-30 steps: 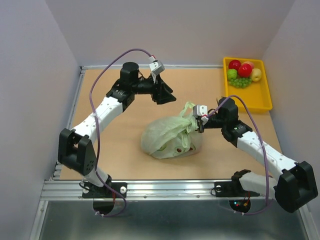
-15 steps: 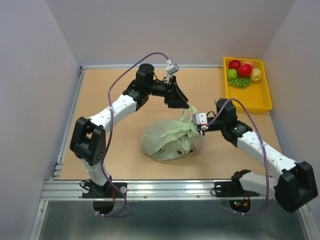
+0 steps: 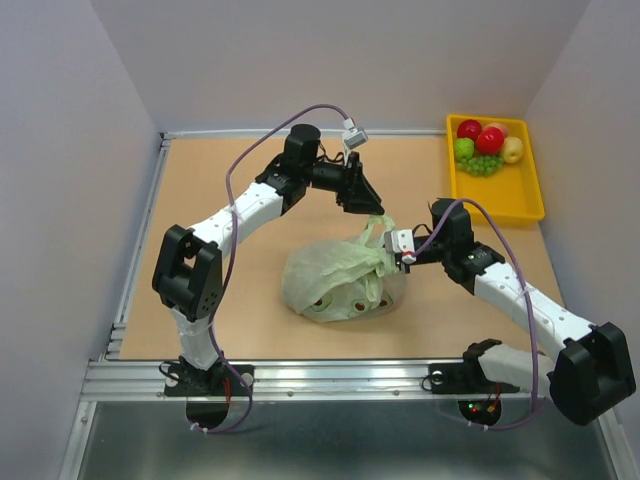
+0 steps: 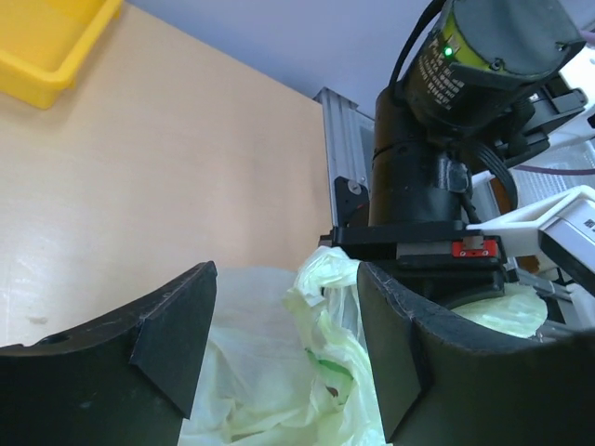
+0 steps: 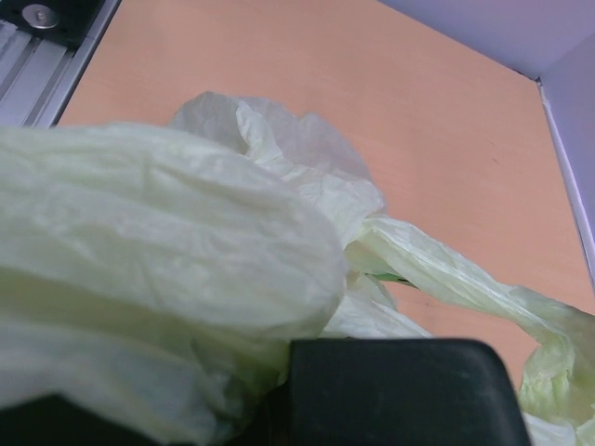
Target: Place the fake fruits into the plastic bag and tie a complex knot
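Note:
The pale-green plastic bag (image 3: 338, 276) lies bulging mid-table, and round shapes (image 3: 357, 299) show through its wall. My right gripper (image 3: 398, 256) is shut on the bunched plastic at the bag's right side; in the right wrist view its black finger (image 5: 400, 390) presses the crinkled bag (image 5: 158, 242). My left gripper (image 3: 372, 207) is open just above the bag's upper handle (image 3: 376, 222). In the left wrist view the handle (image 4: 321, 307) stands loose between the fingers (image 4: 172, 325). Red, green and yellow fake fruits (image 3: 487, 140) and grapes (image 3: 480, 165) lie in the tray.
The yellow tray (image 3: 525, 195) sits at the back right corner, and its corner (image 4: 42, 46) shows in the left wrist view. The right arm's wrist (image 4: 446, 139) stands close beyond my left fingers. Metal rails (image 3: 300, 375) edge the table.
The left arm has swung right and come down toward the bag, bringing its open gripper over the upper handle. The right gripper and the bag have stayed put.

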You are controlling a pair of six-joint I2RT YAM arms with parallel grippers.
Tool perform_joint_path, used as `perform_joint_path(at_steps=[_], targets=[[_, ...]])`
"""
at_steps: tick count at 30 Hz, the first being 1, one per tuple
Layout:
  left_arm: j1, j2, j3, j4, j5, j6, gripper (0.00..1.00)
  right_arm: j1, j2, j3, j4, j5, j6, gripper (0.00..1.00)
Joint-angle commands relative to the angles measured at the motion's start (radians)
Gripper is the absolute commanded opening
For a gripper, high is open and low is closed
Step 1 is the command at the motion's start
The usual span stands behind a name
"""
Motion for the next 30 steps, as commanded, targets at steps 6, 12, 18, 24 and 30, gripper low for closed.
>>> perform_joint_path(at_steps=[6,12,18,24,30], targets=[[0.001,-0.007,0.154,-0.310,0.027,0.266,0.57,0.007,-0.023,0.026,-0.012,0.003,-0.026,0.00],[-0.022,0.010,0.200,-0.486,0.014,0.411,0.59,0.007,-0.020,0.022,-0.018,0.003,-0.037,0.00],[-0.036,0.028,0.227,-0.550,-0.039,0.465,0.66,0.007,-0.018,0.033,-0.025,0.004,-0.040,0.00],[-0.034,0.039,0.250,-0.578,-0.035,0.497,0.32,0.007,-0.023,0.026,-0.032,0.012,-0.038,0.00],[0.039,-0.070,0.177,-0.404,0.004,0.376,0.08,0.006,-0.032,0.007,-0.033,0.053,0.050,0.00]])
